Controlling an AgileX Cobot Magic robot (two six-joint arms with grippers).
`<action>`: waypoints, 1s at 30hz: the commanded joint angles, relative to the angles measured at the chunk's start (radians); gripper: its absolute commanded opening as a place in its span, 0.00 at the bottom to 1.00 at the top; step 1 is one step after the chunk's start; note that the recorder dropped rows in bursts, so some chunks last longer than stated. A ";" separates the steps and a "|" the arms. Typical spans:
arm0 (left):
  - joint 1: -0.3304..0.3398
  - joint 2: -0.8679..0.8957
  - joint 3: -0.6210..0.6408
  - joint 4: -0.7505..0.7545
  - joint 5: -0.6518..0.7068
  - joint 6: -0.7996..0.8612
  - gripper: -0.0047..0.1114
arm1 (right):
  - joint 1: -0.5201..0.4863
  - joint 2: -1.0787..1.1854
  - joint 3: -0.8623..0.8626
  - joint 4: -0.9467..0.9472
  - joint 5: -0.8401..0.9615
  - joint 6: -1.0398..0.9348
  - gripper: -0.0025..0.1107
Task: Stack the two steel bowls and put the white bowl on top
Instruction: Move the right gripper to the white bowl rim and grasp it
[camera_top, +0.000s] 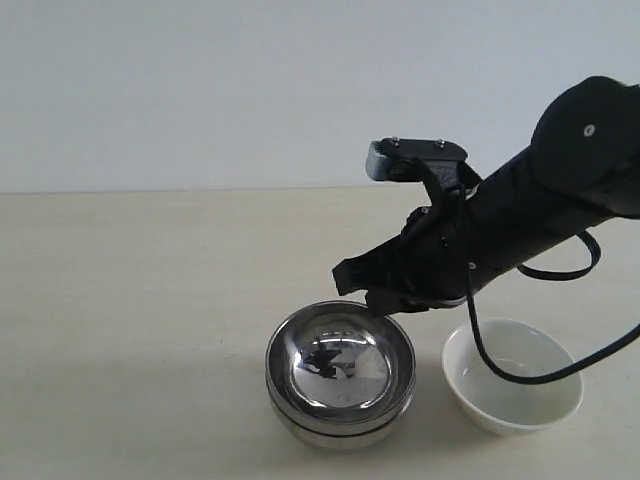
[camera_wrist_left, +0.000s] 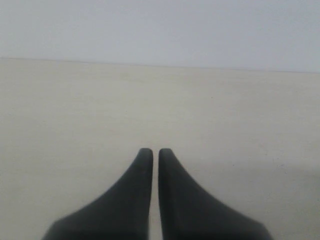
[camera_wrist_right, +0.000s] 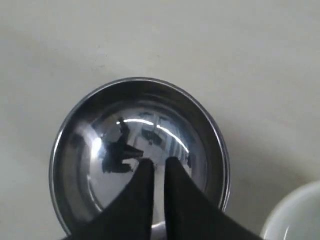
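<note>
We see the table (camera_top: 120, 300) with the right arm (camera_top: 530, 200) reaching in over it. The two steel bowls (camera_top: 340, 375) sit nested at front centre. The white bowl (camera_top: 512, 378) is just beside them on the right, not touching. The right gripper (camera_wrist_right: 159, 165) hovers above the stack's far rim, fingers pinched to a slit, holding nothing. The left gripper (camera_wrist_left: 155, 152) is the same, over the table.

Steel bowls (camera_top: 340, 370) were mirror-silver w/ dark reflections inside and a thin dark line betw. rims. White bowl (camera_top: 512, 385) was glossy off-white, plain. Table (camera_top: 130, 300) was pale beige, wall (camera_top: 200, 90) pale grey-white. Right arm (camera_top: 540, 200), right gripper (camera_wrist_right: 158, 167) and left gripper (camera_wrist_left: 151, 152) were black; cam housing (camera_top: 382, 160) grey.
</note>
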 joint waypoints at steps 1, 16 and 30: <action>-0.005 -0.003 0.003 0.000 -0.007 -0.005 0.07 | 0.002 0.014 0.000 -0.018 0.019 -0.021 0.03; -0.005 -0.003 0.003 0.000 -0.007 -0.005 0.07 | -0.067 -0.048 0.000 -0.761 0.262 0.620 0.03; -0.005 -0.003 0.003 0.000 -0.007 -0.005 0.07 | -0.289 -0.045 0.071 -0.722 0.206 0.607 0.03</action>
